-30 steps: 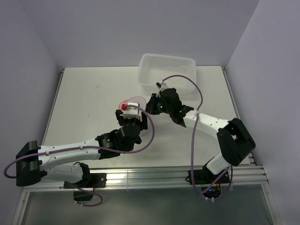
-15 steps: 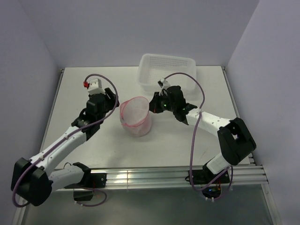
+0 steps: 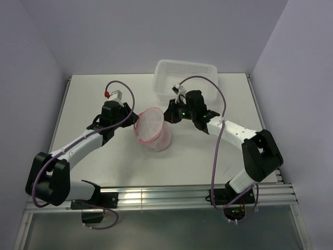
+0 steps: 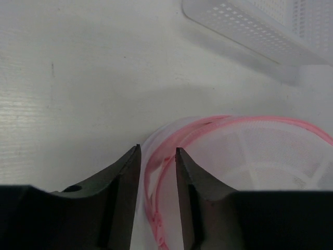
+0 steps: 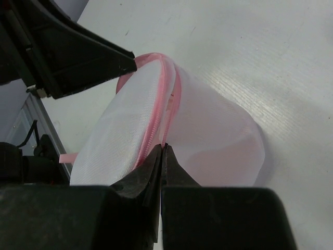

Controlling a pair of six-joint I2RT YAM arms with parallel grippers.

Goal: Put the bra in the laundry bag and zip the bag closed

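Observation:
The laundry bag (image 3: 154,131) stands on the table centre, a white mesh pouch with a pink zipper rim. A pink tint shows through its lower half; the bra's shape is not visible. My left gripper (image 3: 131,116) is at the bag's left side. In the left wrist view it (image 4: 157,150) is open, its fingers straddling the pink rim (image 4: 154,179) without closing on it. My right gripper (image 3: 168,117) is at the bag's right side. In the right wrist view it (image 5: 162,146) is shut on the zipper rim (image 5: 165,112) of the bag (image 5: 119,140).
A white perforated plastic basket (image 3: 186,77) stands at the table's back, just behind the right gripper; its corner shows in the left wrist view (image 4: 244,26). Purple cables loop above both wrists. Walls close in on three sides.
The left arm swung off the bag to the far left, then came in to the bag's left rim. The right gripper kept its hold at the right rim, shifting slightly back.

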